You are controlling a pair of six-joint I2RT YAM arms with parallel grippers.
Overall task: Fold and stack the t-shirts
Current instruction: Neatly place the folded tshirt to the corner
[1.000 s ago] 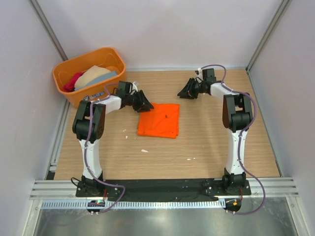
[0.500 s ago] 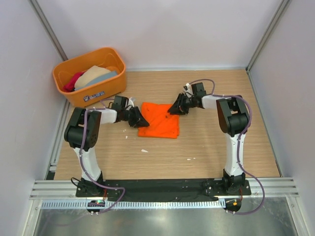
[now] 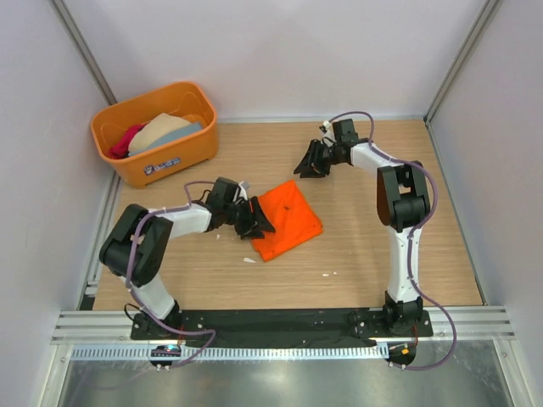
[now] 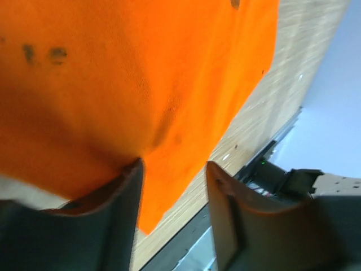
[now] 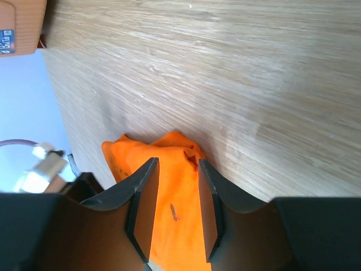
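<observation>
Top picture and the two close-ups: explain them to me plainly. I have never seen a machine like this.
Two robot arms are bolted at the near edge of the table. The wide picture looks down from above and behind them; each close-up comes from a wrist camera, showing its own fingers. On the table lies a folded orange t-shirt; an orange tub at the far left holds more shirts. The left pincer sits at the orange t-shirt's edge, jaws apart. The right pincer hangs open, holding nothing.

Wooden table point(image 3: 365, 246), orange t-shirt point(image 3: 288, 222), orange tub point(image 3: 191, 153)
</observation>
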